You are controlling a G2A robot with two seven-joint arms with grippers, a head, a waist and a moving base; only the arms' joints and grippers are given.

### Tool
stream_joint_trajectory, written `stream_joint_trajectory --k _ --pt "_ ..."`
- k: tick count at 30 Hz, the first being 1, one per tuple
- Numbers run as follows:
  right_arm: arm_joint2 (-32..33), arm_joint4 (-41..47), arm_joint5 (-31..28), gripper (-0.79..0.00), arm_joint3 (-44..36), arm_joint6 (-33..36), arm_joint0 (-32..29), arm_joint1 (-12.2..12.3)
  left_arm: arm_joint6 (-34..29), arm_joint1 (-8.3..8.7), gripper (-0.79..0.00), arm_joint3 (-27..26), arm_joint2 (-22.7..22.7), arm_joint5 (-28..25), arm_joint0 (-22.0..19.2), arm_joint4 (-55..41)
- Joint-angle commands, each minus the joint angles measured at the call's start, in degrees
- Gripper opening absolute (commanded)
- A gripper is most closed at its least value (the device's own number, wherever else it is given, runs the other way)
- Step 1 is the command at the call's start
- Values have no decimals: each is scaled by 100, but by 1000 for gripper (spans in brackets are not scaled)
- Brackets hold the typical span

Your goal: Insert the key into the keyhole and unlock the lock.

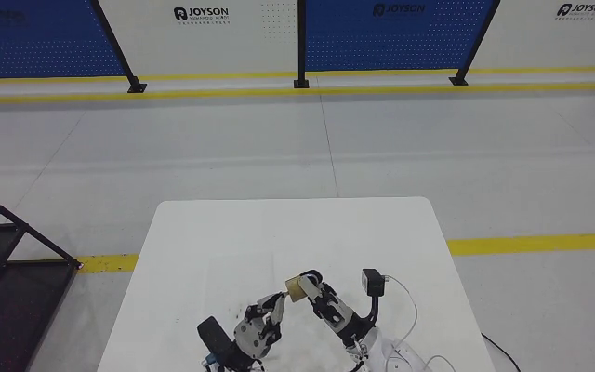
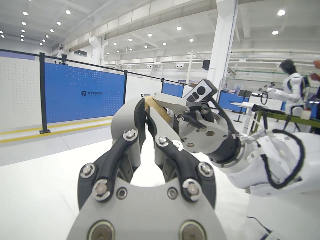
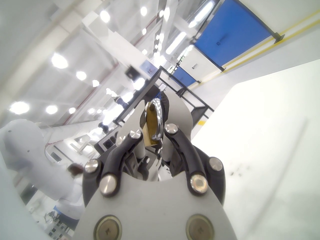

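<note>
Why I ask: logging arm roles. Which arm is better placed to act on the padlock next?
Likely the left. The right end effector is shut on the padlock, holding it above the table; the left end effector, shut, points at it close by.

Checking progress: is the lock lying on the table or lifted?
Lifted: the right gripper is shut on the lock, above the table.

A white desk (image 1: 242, 242) with rounded corners takes up the lower middle of the top view and stands on a pale grey floor (image 1: 372, 139). A few dark specks (image 3: 237, 172) lie on its surface.
</note>
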Motion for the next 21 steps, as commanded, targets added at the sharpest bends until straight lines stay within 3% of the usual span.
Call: stream_joint_trajectory --k 1,21 --pt "2 7 5 -785 -5 7 -2 3 70 -1 -785 39 13 181 -28 130" --pt "4 124 -9 -785 -37 133 -14 34 453 47 -785 272 10 1058 -217 1024"
